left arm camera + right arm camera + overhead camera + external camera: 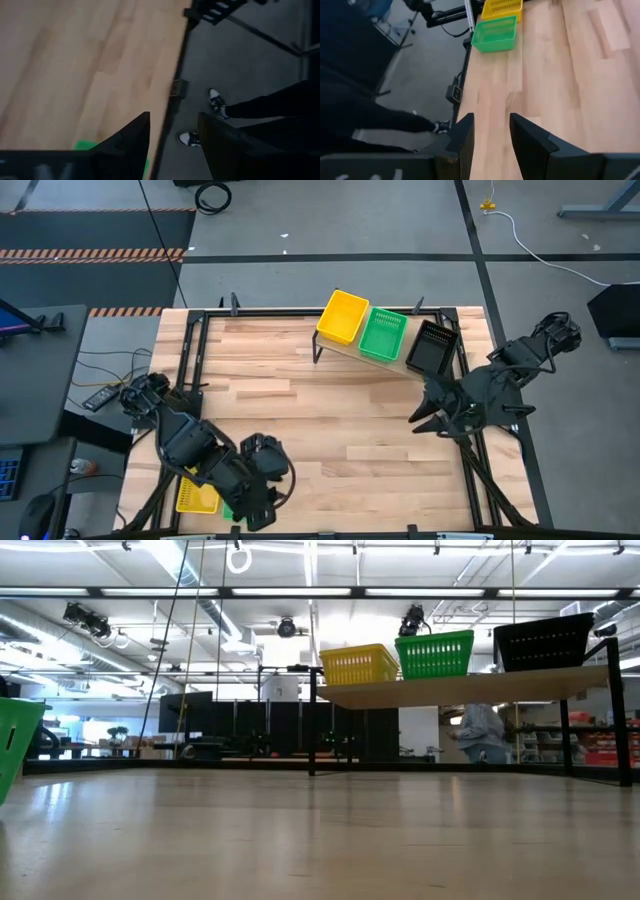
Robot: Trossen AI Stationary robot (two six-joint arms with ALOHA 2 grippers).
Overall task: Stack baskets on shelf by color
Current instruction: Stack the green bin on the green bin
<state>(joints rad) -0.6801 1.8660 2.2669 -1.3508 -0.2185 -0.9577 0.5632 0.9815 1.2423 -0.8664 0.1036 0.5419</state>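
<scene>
Your left pincer (172,137) hangs open and empty over the table (330,410) edge, beside the green basket (494,33) and yellow basket (197,496). The right pincer (490,132), open too, waits near the shelf (345,352). Baskets look light and stiff: grip a rim. Only the low view shows the shelf's height.

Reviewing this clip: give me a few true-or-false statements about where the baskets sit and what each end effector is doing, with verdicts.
1. Three perforated plastic baskets sit on the light-wood shelf: yellow, green, black. True.
2. The black basket stands between the other two. False: the green one is in the middle.
3. The right end effector holds a basket. False: it is open and empty, above bare tabletop.
4. The left end effector is open at the table's near edge. True.
5. A yellow basket lies on the tabletop beside the left arm. True.
</scene>
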